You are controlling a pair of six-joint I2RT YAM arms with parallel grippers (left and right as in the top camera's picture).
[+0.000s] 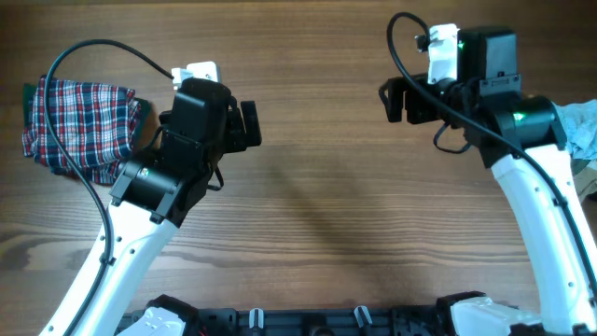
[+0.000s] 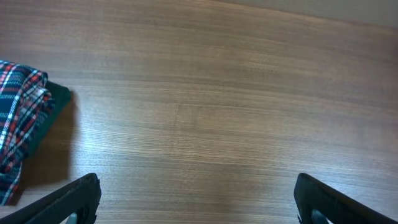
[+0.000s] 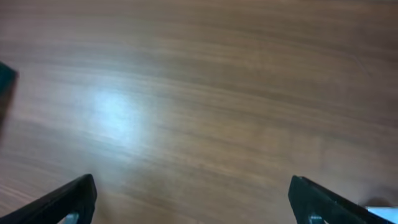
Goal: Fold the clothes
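Observation:
A folded red, navy and white plaid garment [image 1: 79, 126] lies at the table's left edge on something dark green. It shows at the left edge of the left wrist view [image 2: 18, 118]. My left gripper [image 1: 244, 126] is open and empty, to the right of the garment, over bare wood [image 2: 196, 202]. My right gripper [image 1: 396, 101] is open and empty above bare table at the upper right [image 3: 193, 202]. A light blue fabric piece [image 1: 580, 126] lies at the right edge, partly hidden by the right arm.
The wooden table [image 1: 308, 205] spans the view between the arms. Black cables loop over both arms. The arm bases sit along the front edge.

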